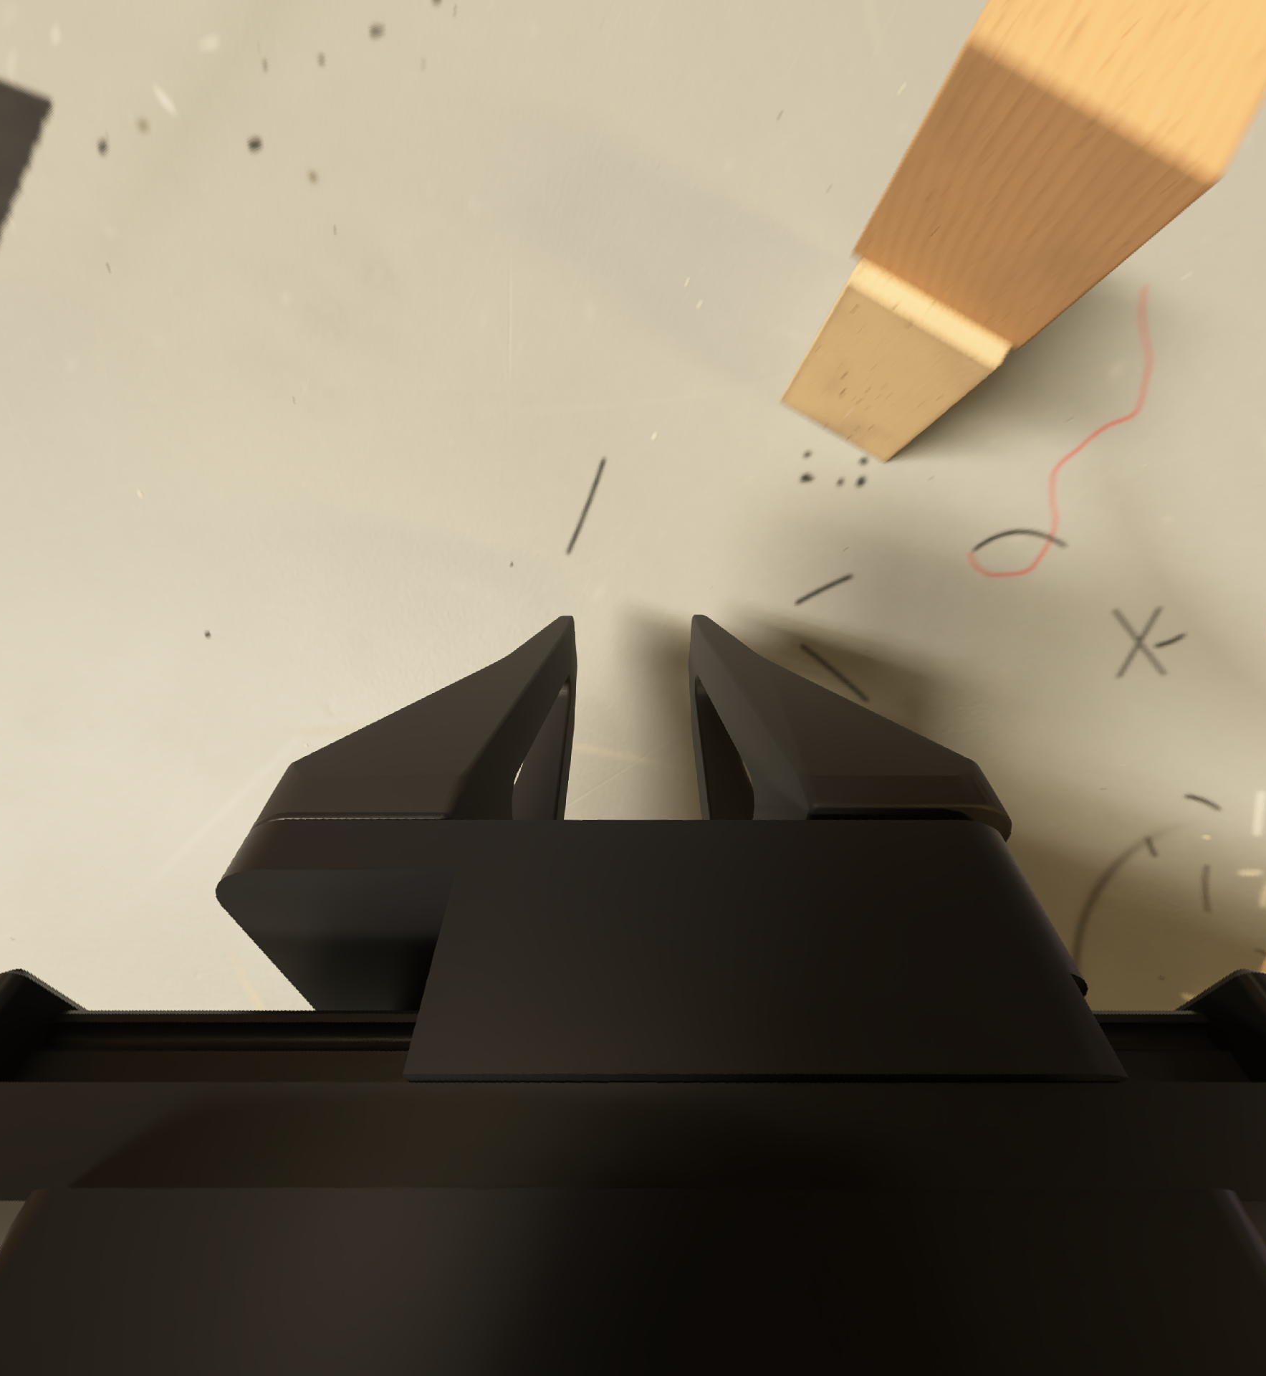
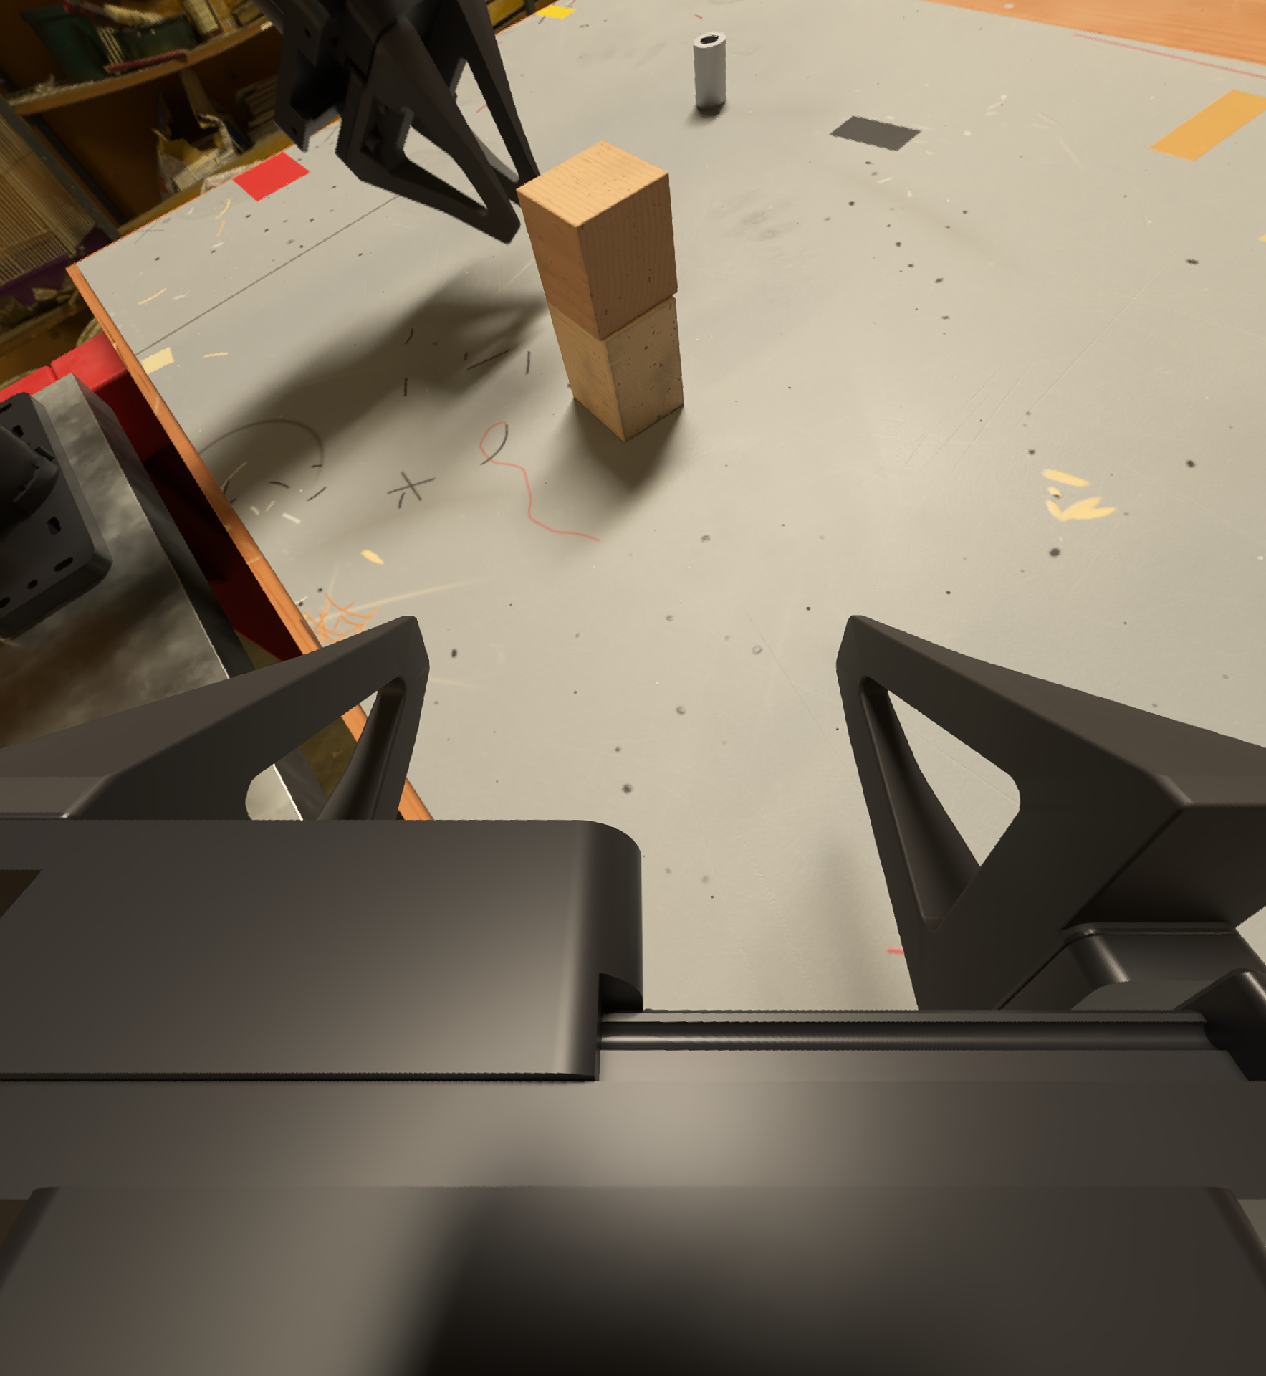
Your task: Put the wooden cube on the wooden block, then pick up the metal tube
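The wooden cube [image 2: 603,238] rests on top of the paler wooden block [image 2: 626,365], a two-high stack on the grey table. The stack also shows in the left wrist view, cube [image 1: 1046,171] over block [image 1: 883,372], at the upper right. My left gripper [image 1: 633,622] is empty, its jaws only a narrow gap apart, above the table left of the stack; in the right wrist view it [image 2: 510,201] hangs close beside the cube. The metal tube [image 2: 709,71] stands upright far behind the stack. My right gripper [image 2: 633,625] is wide open and empty, well in front of the stack.
The table's orange left edge [image 2: 168,417] runs diagonally, with an arm base [image 2: 27,521] and shelves beyond it. Flat coloured patches lie on the table: dark grey [image 2: 875,134], red [image 2: 271,175], orange [image 2: 1210,123]. Pen scribbles mark the surface near the stack.
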Robot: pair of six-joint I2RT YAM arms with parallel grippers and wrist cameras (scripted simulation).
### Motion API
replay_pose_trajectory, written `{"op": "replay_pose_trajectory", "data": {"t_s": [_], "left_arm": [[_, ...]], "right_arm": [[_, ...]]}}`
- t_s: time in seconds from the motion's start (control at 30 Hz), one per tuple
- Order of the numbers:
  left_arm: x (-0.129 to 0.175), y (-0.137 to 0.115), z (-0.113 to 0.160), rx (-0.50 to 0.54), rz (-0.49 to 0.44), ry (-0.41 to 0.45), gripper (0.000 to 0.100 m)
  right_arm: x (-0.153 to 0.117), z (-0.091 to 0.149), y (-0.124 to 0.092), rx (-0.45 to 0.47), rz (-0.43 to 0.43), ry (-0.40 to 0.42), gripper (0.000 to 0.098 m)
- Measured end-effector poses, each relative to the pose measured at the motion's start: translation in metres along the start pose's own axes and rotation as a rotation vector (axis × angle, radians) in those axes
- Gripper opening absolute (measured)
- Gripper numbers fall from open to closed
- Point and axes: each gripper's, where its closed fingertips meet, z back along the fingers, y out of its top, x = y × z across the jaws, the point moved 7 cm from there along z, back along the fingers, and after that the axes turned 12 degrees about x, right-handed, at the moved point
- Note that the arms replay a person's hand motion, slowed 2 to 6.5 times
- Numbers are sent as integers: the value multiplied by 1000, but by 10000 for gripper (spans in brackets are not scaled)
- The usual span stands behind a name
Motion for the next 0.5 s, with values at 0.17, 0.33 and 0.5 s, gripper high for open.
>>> {"op": "replay_pose_trajectory", "data": {"t_s": [0.17, 0.33, 0.5], "left_arm": [[9, 31, 10, 53, -44, -48, 257], [23, 66, 18, 77, -125, -100, 257], [39, 96, 18, 76, -205, -171, 258]], "right_arm": [[0, 0, 1, 2, 1, 1, 940], [-1, 0, 0, 0, 2, 3, 940], [-2, 0, 0, -1, 4, 4, 940]]}}
